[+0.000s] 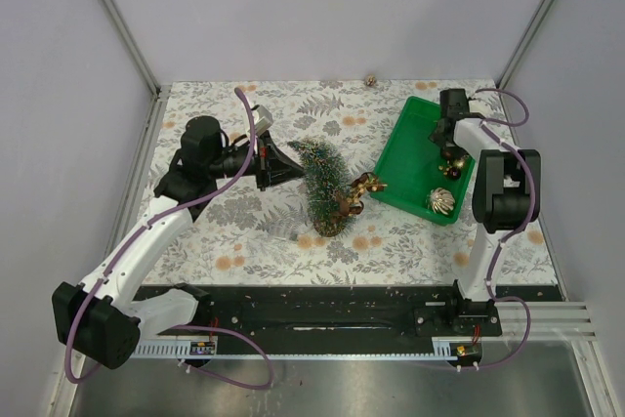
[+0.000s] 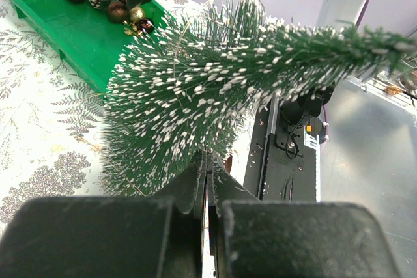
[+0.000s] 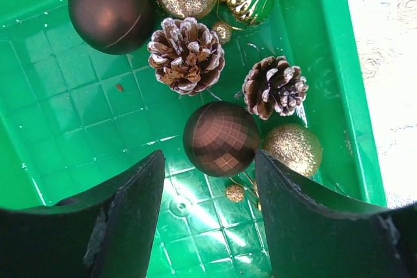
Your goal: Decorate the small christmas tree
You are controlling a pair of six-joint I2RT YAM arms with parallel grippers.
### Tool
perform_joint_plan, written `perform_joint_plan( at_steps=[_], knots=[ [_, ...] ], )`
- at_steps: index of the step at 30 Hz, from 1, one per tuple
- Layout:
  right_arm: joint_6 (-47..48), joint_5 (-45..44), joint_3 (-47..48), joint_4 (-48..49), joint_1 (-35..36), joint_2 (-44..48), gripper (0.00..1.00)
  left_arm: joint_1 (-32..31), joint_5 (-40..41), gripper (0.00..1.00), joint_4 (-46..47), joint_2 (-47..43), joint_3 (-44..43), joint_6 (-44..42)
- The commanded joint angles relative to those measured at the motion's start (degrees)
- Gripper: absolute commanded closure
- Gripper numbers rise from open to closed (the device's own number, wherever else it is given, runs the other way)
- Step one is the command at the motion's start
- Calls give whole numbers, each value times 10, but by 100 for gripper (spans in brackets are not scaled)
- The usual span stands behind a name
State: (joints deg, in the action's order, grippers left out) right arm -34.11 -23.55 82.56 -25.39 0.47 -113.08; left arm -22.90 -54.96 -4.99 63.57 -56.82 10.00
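Right wrist view is showing the right hand (image 3: 208, 157) hovering, fingers apart, over the tray (image 3: 58, 141), the faceted brown ball (image 3: 220, 138) lying straight ahead between them, while the left hand (image 1: 291, 169), pinched shut on the tree (image 1: 324, 187), is holding it tilted on the tabletop (image 1: 244, 241) just left of the tray.

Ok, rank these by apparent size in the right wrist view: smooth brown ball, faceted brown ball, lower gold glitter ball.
Largest first:
smooth brown ball
faceted brown ball, only slightly smaller
lower gold glitter ball
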Motion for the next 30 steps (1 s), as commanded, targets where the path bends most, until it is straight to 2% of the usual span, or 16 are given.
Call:
perform_joint_plan(
  at_steps=[1, 8, 13, 18, 21, 25, 30],
  knots=[
    [11, -20, 28, -6, -1, -21, 35, -1, -6, 100, 43, -13, 3, 12],
    [12, -16, 45, -12, -16, -44, 42, -1, -5, 100, 46, -13, 0, 16],
    [17, -4, 45, -12, -16, -38, 57, -1, -5, 100, 47, -15, 2, 21],
    [22, 13, 16, 11, -16, -11, 65, -1, -4, 100, 66, -19, 11, 29],
    [14, 70, -22, 37, -15, 42, 68, -1, -3, 100, 70, -20, 14, 31],
    [-8, 145, -115, 120, -7, 170, 71, -1, -3, 100, 70, -22, 14, 32],
    [-21, 205, -201, 145, 55, 337, 75, -1, -4, 100, 75, -25, 19, 33]
  ],
)
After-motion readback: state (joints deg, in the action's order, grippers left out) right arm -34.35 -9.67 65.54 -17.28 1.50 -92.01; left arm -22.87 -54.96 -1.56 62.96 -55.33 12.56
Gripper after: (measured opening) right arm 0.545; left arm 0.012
